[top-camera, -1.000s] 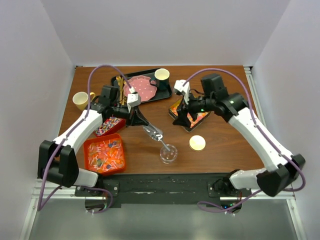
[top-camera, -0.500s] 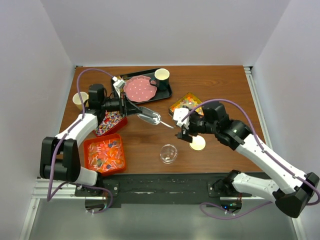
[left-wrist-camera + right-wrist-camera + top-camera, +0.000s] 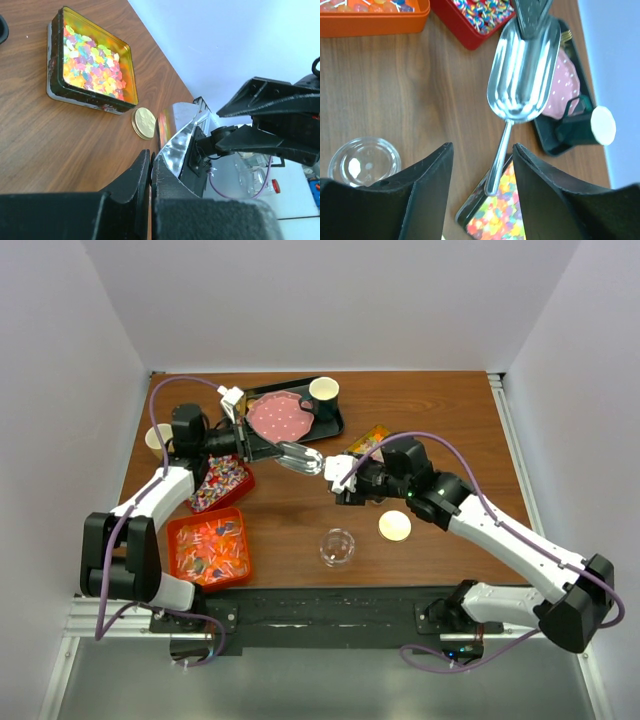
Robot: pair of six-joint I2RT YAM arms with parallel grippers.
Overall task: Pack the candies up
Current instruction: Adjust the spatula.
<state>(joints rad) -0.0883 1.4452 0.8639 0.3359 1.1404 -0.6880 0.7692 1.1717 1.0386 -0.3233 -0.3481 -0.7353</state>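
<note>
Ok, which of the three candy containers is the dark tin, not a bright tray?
The tin of tiny yellow-orange-green candies, by the right arm. The other two, on the left, are an orange tray and a red tray.

right tool (image 3: 481, 152): fingers apart | scoop (image 3: 522, 75): handle end between fingers, no contact | clear dish (image 3: 365, 160): left, on surface (image 3: 395, 90)

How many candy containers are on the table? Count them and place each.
3: an orange tray at the near left, a red tray just behind it, and a dark tin right of centre, partly hidden by the right arm.
</note>
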